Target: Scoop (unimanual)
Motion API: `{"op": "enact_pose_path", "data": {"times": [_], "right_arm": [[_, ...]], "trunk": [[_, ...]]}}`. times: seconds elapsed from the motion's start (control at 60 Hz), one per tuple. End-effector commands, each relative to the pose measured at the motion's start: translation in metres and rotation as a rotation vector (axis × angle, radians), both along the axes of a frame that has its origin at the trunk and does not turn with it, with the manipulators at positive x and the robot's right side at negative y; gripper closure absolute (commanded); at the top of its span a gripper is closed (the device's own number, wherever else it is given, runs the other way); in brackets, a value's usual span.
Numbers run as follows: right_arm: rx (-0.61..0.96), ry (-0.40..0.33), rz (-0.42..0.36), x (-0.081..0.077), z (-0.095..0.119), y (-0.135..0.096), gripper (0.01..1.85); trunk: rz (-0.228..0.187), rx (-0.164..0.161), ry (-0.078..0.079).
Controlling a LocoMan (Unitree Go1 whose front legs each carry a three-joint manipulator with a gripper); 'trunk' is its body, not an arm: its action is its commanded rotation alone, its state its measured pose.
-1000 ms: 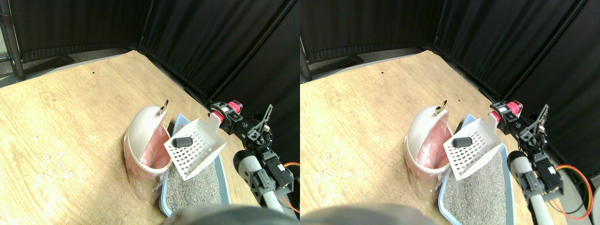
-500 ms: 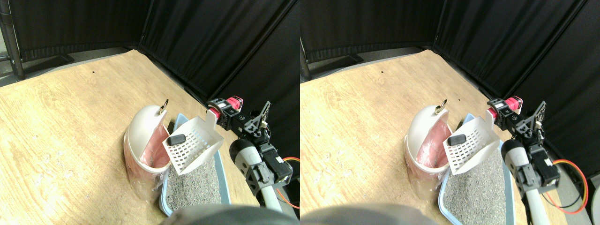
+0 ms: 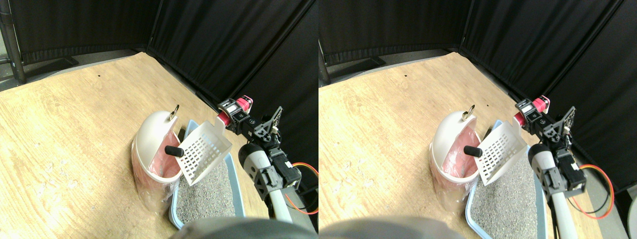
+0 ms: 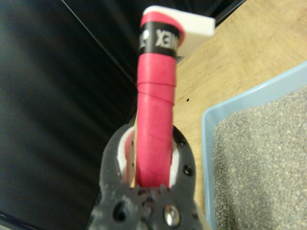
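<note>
Pink liner fills the white domed bin [image 3: 152, 144], which stands on the wooden floor [image 3: 74, 114] just beside the pale blue litter tray [image 3: 175, 215]; the bin's mouth faces the tray, and a metal ring [image 3: 174, 111] sits at the top of its dome; the tray holds grey granular litter [image 3: 206, 196], spread fairly evenly across it. White slotted scoop [image 3: 204, 152] hangs tilted steeply above the far part of the tray, its lower lip at the bin's mouth; a small dark cylindrical piece [image 3: 172, 150] lies right at that lip, over the pink liner, at the very edge of the scoop, and whether it touches the scoop there cannot be told. The scoop's handle [image 4: 156, 96] is wrapped in pink tape with a black band near its far end; in the wrist view the dark jaws of the right gripper [image 3: 238, 117] close round this handle on both sides, clamped on it; black curtains [image 3: 224, 45] back the scene.
</note>
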State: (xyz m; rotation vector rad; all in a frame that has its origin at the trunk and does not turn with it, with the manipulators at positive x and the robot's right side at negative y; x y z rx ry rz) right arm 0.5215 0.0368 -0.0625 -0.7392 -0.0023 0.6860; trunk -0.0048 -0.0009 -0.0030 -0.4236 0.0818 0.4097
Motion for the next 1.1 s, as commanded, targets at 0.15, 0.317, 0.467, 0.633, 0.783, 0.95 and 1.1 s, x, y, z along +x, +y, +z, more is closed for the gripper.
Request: {"op": "enact_pose_path", "data": {"times": [0.15,0.317,0.467,0.633,0.783,0.95,1.1], "right_arm": [[0.034,-0.05,0.033,0.0,0.007,0.013,1.62],[0.104,-0.016,0.015,0.0,0.008,0.009,1.79],[0.194,0.045,-0.045,0.003,0.011,0.0,1.8],[0.364,0.146,-0.142,0.007,0.015,-0.015,1.8],[0.508,0.16,-0.192,0.012,0.014,-0.038,1.8],[0.624,0.141,-0.244,0.016,0.012,-0.068,1.8],[0.709,0.115,-0.317,0.015,0.006,-0.097,1.8]], "trunk": [[0.272,-0.087,-0.024],[0.255,-0.069,-0.027],[0.227,-0.051,-0.028],[0.197,-0.032,-0.03],[0.164,-0.011,-0.032],[0.11,0.018,-0.026],[0.049,0.052,-0.021]]}}
